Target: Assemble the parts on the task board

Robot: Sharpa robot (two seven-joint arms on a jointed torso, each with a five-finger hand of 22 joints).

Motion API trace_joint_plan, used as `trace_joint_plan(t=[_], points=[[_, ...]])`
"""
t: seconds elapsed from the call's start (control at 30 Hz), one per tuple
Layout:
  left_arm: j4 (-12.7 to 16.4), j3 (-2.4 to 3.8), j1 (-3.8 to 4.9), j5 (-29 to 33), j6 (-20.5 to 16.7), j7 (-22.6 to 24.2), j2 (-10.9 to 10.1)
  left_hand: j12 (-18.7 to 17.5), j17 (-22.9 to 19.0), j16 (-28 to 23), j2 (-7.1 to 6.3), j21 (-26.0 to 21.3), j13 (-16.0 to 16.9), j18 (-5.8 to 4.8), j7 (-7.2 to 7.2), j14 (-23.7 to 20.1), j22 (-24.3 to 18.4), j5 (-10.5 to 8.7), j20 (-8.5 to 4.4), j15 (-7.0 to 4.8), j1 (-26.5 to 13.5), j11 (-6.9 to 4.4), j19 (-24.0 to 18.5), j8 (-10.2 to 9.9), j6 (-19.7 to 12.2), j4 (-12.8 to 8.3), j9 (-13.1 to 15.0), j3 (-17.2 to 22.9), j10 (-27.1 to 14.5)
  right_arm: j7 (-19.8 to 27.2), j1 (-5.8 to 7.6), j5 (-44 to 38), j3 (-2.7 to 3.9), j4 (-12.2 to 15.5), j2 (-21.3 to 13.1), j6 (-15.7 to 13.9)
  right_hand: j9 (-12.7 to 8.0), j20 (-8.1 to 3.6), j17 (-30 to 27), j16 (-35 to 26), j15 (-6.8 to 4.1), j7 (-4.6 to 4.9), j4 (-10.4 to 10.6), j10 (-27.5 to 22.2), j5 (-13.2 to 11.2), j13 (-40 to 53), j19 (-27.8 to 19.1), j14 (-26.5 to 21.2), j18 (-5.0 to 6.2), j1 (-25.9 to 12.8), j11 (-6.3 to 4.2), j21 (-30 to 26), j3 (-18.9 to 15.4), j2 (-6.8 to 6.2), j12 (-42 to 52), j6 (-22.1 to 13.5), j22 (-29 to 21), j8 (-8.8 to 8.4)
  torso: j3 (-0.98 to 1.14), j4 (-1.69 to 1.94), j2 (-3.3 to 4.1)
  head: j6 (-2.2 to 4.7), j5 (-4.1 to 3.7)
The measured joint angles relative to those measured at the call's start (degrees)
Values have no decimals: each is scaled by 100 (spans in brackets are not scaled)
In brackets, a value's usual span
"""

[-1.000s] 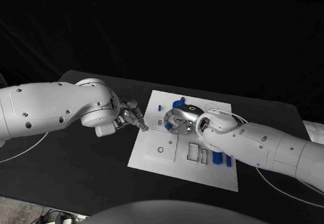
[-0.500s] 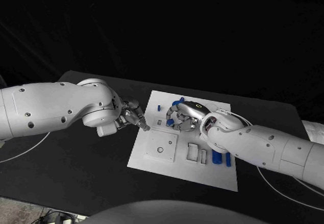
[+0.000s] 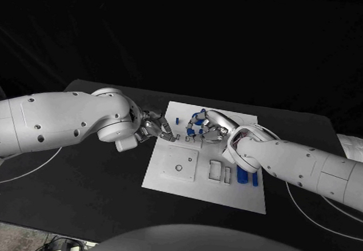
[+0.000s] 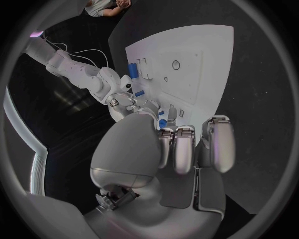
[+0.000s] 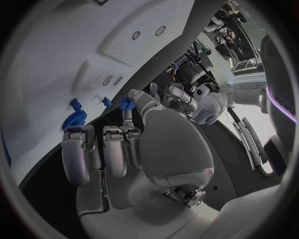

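Note:
The white task board [image 3: 172,182] lies in the middle of the black table. My right hand [image 3: 206,129] hovers over the board's far part and pinches a small blue part [image 5: 126,103] at its thumb tip. Close by on the board are other blue parts [image 5: 74,117], [image 3: 178,120]. My left hand [image 3: 159,129] sits at the board's left edge, fingers [image 4: 181,149] curled in with nothing in them, close to the right hand [image 4: 132,105]. A blue cylinder [image 3: 245,176] lies at the board's right side.
The board has a raised square plate [image 3: 179,162] with a round hole, and rectangular slots [image 3: 221,172] beside it. Black table [image 3: 78,193] surrounds the board. Both white forearms cross the table from either side.
My right hand has moved toward the board's far edge, carrying the blue part. My left hand has shifted right, closer to the board's edge and the right hand.

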Motion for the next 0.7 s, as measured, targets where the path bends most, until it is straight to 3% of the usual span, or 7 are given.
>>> trace_joint_plan(t=[0.1,0.23,0.4,0.7], points=[[-55,0,-1,63,-52,174,58,0,0,0,-54,-22,5,-1,-116,10,0,269,0,-41,207,-101,0,-192,-279,-117,-222,36,-5,64,-3,120,0,22,-10,25,0,0,0,0,0,1,0,0,-11,0,0,0,0,0,0,0,0,0,0,-4,0,0,0,-3,0,0,-5],[-133,0,-9,136,-74,326,140,0,-1,0,-39,-22,7,0,-155,1,0,426,-43,-64,295,-134,0,-308,-462,-165,-411,37,9,126,-8,215,0,45,-17,49,2,0,0,0,0,1,0,0,-11,0,0,0,0,0,0,0,0,0,0,-20,0,0,-3,-3,0,0,-24],[-230,-1,-44,194,-52,407,250,2,-1,0,-46,-22,6,0,-45,1,0,514,-43,-64,380,-134,0,-343,-574,-219,-561,44,10,178,-13,287,0,60,-23,65,2,0,0,0,0,3,0,0,-13,0,0,0,0,0,0,0,0,-1,0,-25,-1,0,-6,-3,-1,0,-48],[-331,-2,-74,243,57,431,363,2,-1,0,-38,-22,2,0,16,1,0,531,-43,-64,384,-90,0,-387,-635,-261,-674,38,9,218,-15,341,0,80,-27,77,6,0,4,0,0,7,0,0,-22,0,0,0,0,0,0,0,0,-1,0,-52,-1,1,-9,3,-1,0,-80]])
